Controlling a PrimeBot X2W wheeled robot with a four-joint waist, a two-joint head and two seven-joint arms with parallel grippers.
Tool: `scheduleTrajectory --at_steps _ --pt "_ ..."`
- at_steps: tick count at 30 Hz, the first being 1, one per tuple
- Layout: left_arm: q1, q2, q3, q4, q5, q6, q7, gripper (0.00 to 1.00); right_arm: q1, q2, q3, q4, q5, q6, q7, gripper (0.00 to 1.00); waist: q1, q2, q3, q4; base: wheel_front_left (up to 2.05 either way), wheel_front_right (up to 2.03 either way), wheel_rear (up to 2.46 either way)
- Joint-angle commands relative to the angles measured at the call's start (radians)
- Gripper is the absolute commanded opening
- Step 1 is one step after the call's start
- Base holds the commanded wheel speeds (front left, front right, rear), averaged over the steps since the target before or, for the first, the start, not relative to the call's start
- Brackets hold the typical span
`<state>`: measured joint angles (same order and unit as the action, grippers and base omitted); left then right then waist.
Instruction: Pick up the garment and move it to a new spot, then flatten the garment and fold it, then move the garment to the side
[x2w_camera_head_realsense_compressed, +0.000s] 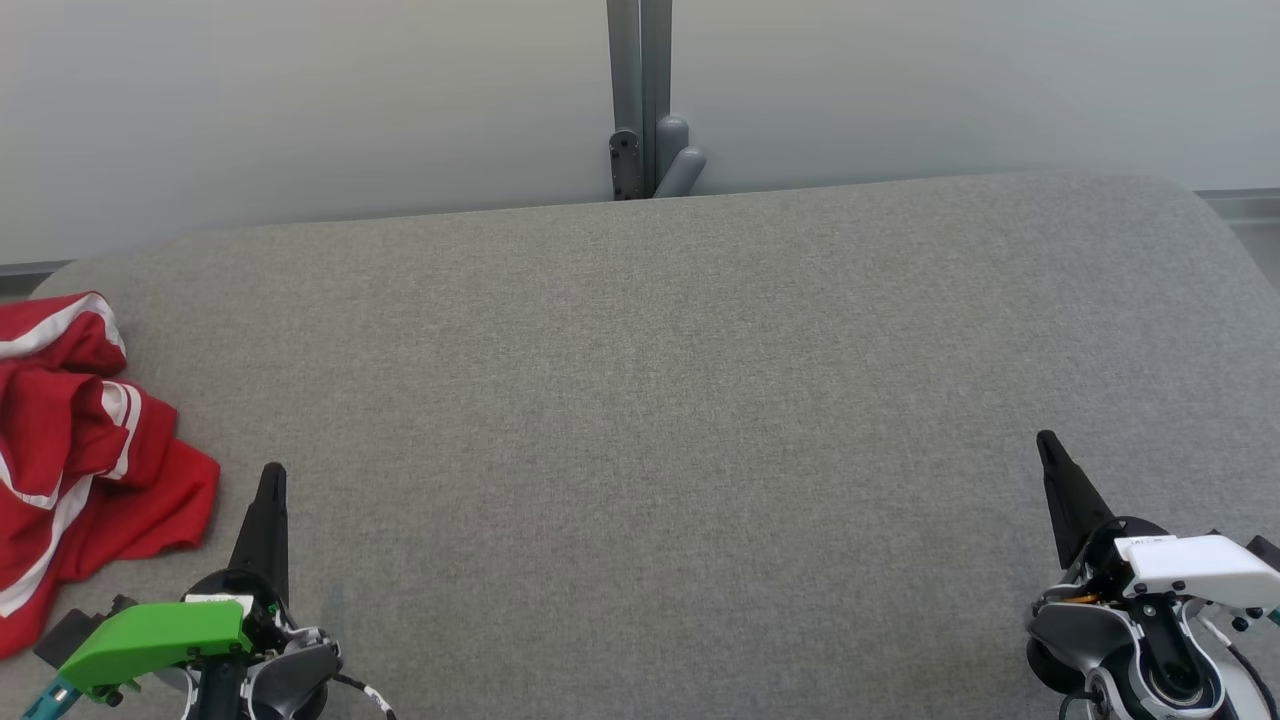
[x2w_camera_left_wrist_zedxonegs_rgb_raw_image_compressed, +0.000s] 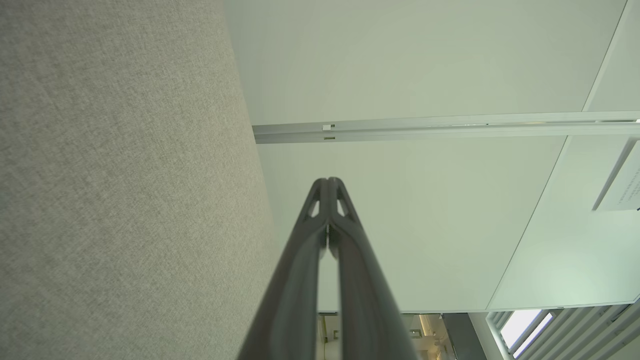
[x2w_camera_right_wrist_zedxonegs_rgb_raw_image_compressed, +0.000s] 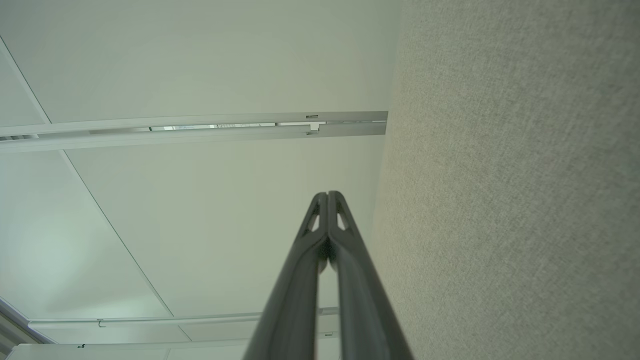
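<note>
The grey cloth-covered table (x2w_camera_head_realsense_compressed: 640, 380) spreads across the head view, bare over its middle and right. The garment (x2w_camera_head_realsense_compressed: 85, 450), red with white stripes, lies crumpled at the table's far left. It is one loose heap, and the frame edge cuts off part of it. As far as it shows, its long axis runs from the far side towards the robot, along the table's left border. A red flap reaches out to the right, towards the middle of the table.

The left gripper (x2w_camera_head_realsense_compressed: 272, 472) stands at the lower left with its tip pointing away from the robot. The red flap is just beside that tip, to its left and about level with it, not touching. The right gripper (x2w_camera_head_realsense_compressed: 1047, 440) is at the lower right, well apart from the garment, with the whole bare table between them.

On both grippers the fingers are pressed together and pinch nothing. The wrist views confirm this: each pair meets at the tip against the pale wall (x2w_camera_left_wrist_zedxonegs_rgb_raw_image_compressed: 425, 60), with table fabric running along one side.

The left arm is much the nearer, so the first pick looks like its job. It would need to swing left and spread its fingers before coming down on the flap or a fold. None of the task is done yet.
</note>
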<state>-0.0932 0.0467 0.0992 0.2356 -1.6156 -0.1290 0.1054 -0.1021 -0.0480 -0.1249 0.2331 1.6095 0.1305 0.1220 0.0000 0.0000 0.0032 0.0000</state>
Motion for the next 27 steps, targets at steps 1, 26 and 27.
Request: scheduleTrajectory --at_steps 1,26,27 --pt "-0.014 0.007 0.004 -0.001 0.000 -0.004 0.004 0.00 0.013 -0.004 -0.003 -0.004 0.007 0.000 0.003 0.00 0.0000 0.0000 0.000 0.000 0.00 0.00 0.00" --pt "-0.014 0.007 0.004 -0.001 0.000 -0.004 0.004 0.00 0.013 -0.004 -0.003 -0.004 0.007 0.000 0.003 0.00 0.0000 0.0000 0.000 0.000 0.00 0.00 0.00" --pt "-0.014 0.007 0.004 -0.001 0.000 -0.004 0.004 0.00 0.013 -0.004 -0.003 -0.004 0.007 0.000 0.003 0.00 0.0000 0.0000 0.000 0.000 0.00 0.00 0.00"
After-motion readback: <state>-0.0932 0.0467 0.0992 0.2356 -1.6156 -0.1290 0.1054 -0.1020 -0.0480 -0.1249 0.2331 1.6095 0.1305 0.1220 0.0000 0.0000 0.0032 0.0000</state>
